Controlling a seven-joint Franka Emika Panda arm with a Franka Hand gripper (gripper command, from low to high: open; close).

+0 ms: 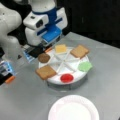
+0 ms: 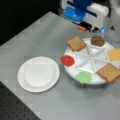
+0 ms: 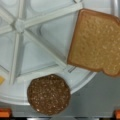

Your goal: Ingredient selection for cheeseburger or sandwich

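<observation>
A white sectioned tray [image 1: 75,62] [image 2: 87,56] carries the ingredients in both front views: two tan bread slices [image 1: 79,51] [image 1: 45,72], a yellow cheese slice [image 1: 60,48] [image 2: 114,54] and a dark-brown patty [image 1: 44,57] [image 2: 97,40]. My gripper [image 1: 43,48] [image 2: 90,28] hangs open well above the tray's edge by the patty. In the wrist view the patty [image 3: 48,94] lies between the gripper's [image 3: 60,116] orange fingertips [image 3: 5,112], with a bread slice [image 3: 96,42] to the right. No cheeseburger or sandwich is in view.
A white paper plate [image 1: 73,108] [image 2: 38,73] sits on the grey table beside the tray. The tray also holds a red round piece [image 1: 66,78] [image 2: 67,60] and a green piece [image 1: 85,66] [image 2: 84,77]. Blue and orange clutter [image 1: 7,72] lies at a front view's left.
</observation>
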